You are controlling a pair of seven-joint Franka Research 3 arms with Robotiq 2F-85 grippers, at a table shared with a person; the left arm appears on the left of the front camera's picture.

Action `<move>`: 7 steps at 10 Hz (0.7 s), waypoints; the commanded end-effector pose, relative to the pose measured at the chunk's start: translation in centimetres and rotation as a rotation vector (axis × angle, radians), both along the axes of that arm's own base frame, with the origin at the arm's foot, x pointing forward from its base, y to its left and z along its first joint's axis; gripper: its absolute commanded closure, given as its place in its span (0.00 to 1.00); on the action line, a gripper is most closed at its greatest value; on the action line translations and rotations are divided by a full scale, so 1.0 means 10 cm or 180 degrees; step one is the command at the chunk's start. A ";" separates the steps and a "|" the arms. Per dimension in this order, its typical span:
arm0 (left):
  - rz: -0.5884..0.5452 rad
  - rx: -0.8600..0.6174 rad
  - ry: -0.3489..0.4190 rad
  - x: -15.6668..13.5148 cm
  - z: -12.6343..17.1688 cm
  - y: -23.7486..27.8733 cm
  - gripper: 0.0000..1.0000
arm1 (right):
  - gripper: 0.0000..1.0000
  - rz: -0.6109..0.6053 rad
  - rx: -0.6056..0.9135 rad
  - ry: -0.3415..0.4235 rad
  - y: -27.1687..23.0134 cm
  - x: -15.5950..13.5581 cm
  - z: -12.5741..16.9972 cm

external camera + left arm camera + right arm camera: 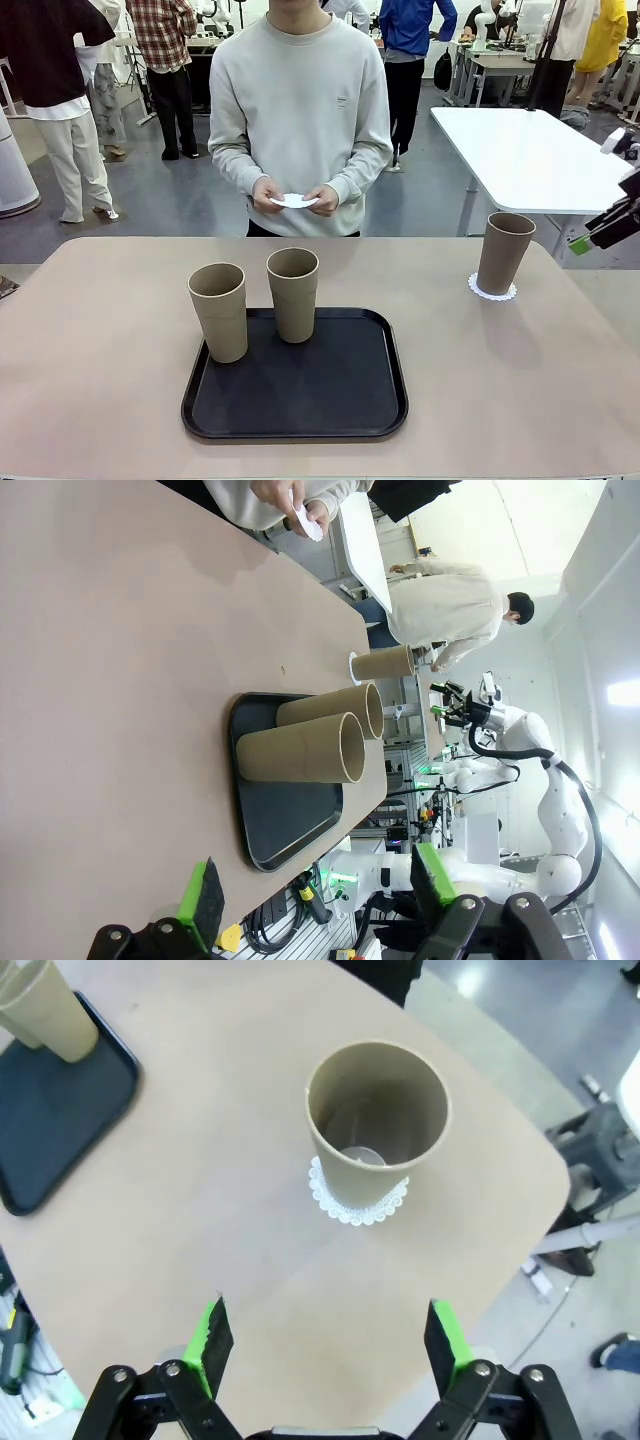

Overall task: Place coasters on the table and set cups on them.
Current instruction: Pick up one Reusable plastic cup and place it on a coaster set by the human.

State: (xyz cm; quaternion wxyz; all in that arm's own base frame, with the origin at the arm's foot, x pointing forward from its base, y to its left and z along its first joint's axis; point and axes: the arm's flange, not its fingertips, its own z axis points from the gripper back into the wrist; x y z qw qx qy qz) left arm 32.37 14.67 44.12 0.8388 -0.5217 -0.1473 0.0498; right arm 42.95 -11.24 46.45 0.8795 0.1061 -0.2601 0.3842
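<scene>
first cup (505, 252) sits on a coaster (492, 291) near far right corner of worktop (100, 330); second cup (219, 312) and third cup (293, 294) stand close on tray (300, 425). left tool (315, 885) and right tool (328, 1335) gape wide, empty. risk: grasping one tray cup could tip its neighbour.

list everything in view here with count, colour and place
large matte beige table: one, beige, centre of view
black rounded-rectangle tray: one, black, near middle of the table
tall tapered matte tan tumblers: three, tan, two on the tray, one on a doily at right
round white lacy paper doilies: at least two, white, one under that tumbler, rest held by the person
white table: one, white, behind at right
person's hands: two, far edge, holding doilies
left gripper: one, black-green, open, empty
right gripper: one, black-green, open, near the right tumbler
</scene>
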 end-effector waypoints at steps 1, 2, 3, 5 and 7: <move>-0.0010 -0.0013 -0.0045 -0.01 -0.01 0.01 0.00 | 0.00 -0.0073 -0.0322 0.0046 0.26 -0.19 0.16; -0.0010 -0.0013 -0.0045 -0.01 -0.01 0.01 0.00 | 0.00 -0.0055 -0.0513 0.0105 0.40 -0.27 0.25; -0.0010 -0.0013 -0.0045 -0.01 -0.01 0.01 0.00 | 0.00 -0.0079 -0.0703 0.0216 0.54 -0.36 0.37; -0.0010 -0.0013 -0.0045 -0.01 -0.01 0.01 0.00 | 0.00 -0.0047 -0.0774 0.0505 0.79 -0.50 0.55; -0.0010 -0.0013 -0.0045 -0.01 -0.01 0.01 0.00 | 0.00 -0.0057 -0.0776 0.0319 0.66 -0.40 0.49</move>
